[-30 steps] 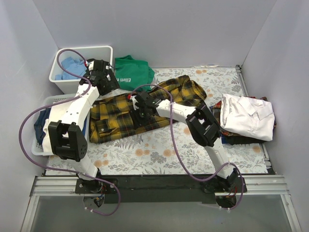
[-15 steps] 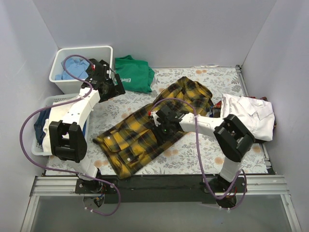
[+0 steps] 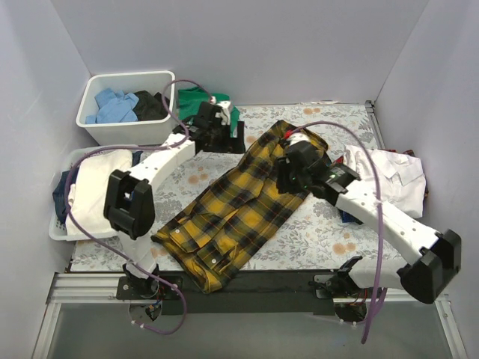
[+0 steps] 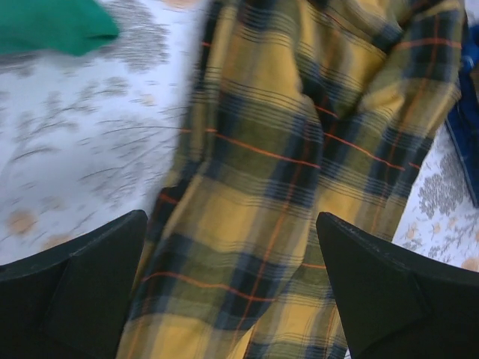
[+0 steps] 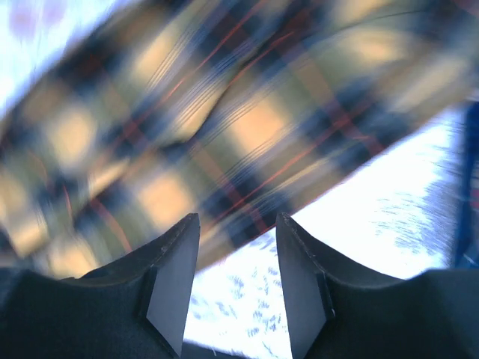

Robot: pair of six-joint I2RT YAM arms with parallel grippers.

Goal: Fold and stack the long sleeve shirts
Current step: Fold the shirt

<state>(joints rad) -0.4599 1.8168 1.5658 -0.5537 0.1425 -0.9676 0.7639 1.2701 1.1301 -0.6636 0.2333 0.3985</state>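
The yellow-and-black plaid shirt (image 3: 236,209) lies spread diagonally across the table, from the near left edge to the back middle. The white shirt (image 3: 385,179) lies folded at the right on darker clothes. My left gripper (image 3: 227,134) hovers open over the plaid shirt's (image 4: 284,149) upper left part, jaws wide apart and empty (image 4: 230,224). My right gripper (image 3: 288,178) is over the shirt's upper right edge. In the blurred right wrist view it is open (image 5: 236,224) and empty, with plaid cloth (image 5: 187,127) just beyond the fingertips and bare tablecloth between them.
A green T-shirt (image 3: 196,101) lies at the back behind my left arm; its corner shows in the left wrist view (image 4: 52,26). A white bin (image 3: 88,129) of clothes stands at the back left. A white basket (image 3: 61,224) of clothes is at the left edge. Blue cloth (image 4: 465,127) lies right of the plaid shirt.
The plaid shirt has turned to lie more diagonally. My right gripper moved right and back. My left gripper swung right from the bin to the shirt.
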